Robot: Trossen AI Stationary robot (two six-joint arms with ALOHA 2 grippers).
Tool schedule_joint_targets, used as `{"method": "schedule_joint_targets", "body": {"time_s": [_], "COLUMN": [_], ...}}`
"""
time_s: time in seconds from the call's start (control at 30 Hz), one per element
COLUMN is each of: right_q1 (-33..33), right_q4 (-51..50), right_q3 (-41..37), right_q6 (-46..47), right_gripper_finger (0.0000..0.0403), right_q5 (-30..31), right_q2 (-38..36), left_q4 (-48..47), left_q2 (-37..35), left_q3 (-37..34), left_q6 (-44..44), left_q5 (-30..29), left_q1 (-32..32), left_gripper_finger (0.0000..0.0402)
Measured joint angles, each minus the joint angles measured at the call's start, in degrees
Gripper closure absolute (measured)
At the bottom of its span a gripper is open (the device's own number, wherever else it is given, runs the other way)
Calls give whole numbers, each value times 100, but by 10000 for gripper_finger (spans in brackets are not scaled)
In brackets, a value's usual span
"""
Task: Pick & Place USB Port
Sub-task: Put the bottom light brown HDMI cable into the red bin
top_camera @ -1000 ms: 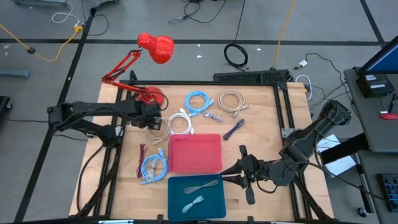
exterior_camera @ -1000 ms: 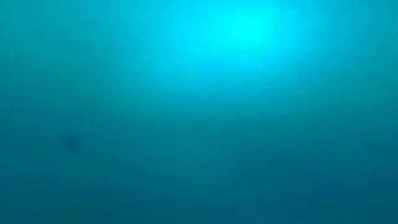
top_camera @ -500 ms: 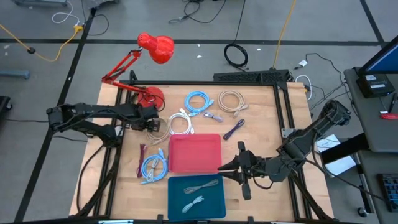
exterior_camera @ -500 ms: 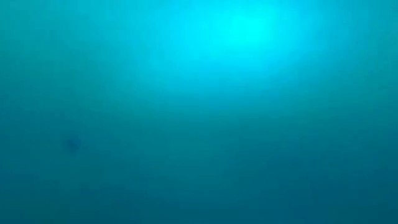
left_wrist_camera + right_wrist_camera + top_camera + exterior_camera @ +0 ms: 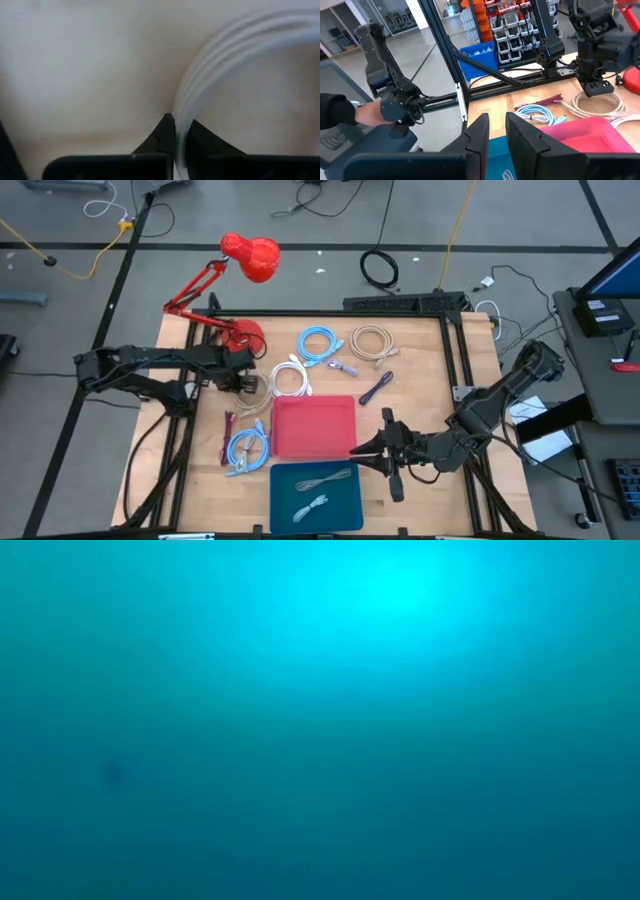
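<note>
My left gripper (image 5: pixel 243 379) is shut on a beige coiled cable (image 5: pixel 256 389) at the table's left, beside a white coil (image 5: pixel 291 377). The right wrist view shows this gripper (image 5: pixel 593 89) pointing down at the coil (image 5: pixel 598 105). My right gripper (image 5: pixel 366 454) is open and empty, high over the table to the right of the red tray (image 5: pixel 314 427) and the blue tray (image 5: pixel 316 492), which holds grey cables. The low view shows only blue haze. My left gripper pinches several strands of the beige coil's rim (image 5: pixel 183 120) between its two fingers (image 5: pixel 161 136). The fingers come from above, pointing down, and lie across the strands. The rest of the coil (image 5: pixel 610 106) lies on the table.
Blue coils (image 5: pixel 318 344) (image 5: pixel 246 448), another beige coil (image 5: pixel 372 340), a purple cable (image 5: pixel 375 388) and a dark red cable (image 5: pixel 228 434) lie on the table. A red lamp (image 5: pixel 250 256) stands at the far left. A person's hand (image 5: pixel 367 112) shows beyond the table.
My right gripper has barely moved. My left gripper has shifted slightly toward the table's left edge and has just shut on the beige coil.
</note>
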Motion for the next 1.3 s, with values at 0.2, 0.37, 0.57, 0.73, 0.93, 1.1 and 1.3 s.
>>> {"method": "schedule_joint_targets", "body": {"time_s": [0.2,0.37,0.57,0.73,0.93,1.1,1.3], "right_q1": [13,13,12,48,146,205,281], "right_q4": [38,34,29,24,43,84,83], "right_q3": [0,0,0,0,0,0,0], "right_q6": [-33,-37,-42,-42,-42,65,129], "right_gripper_finger": [348,348,348,348,348,348,348], "right_q5": [-1,-9,-4,-11,-12,-4,-2], "right_q2": [0,0,0,0,0,0,0], "left_q4": [-1054,-1863,-1600,-605,-223,140,-341], "left_q2": [-816,-1373,-1275,-158,1692,2708,3459], "left_q3": [775,1600,2445,2913,3704,4350,5181], "left_q6": [-200,-579,-1857,-2840,-3015,-2613,-1825], "left_q5": [-238,-371,-506,-1237,-1352,-1082,-884], "left_q1": [-130,-466,-2109,-3591,-3703,-3322,-2942], "left_gripper_finger": [389,389,389,389,389,389,389]}}
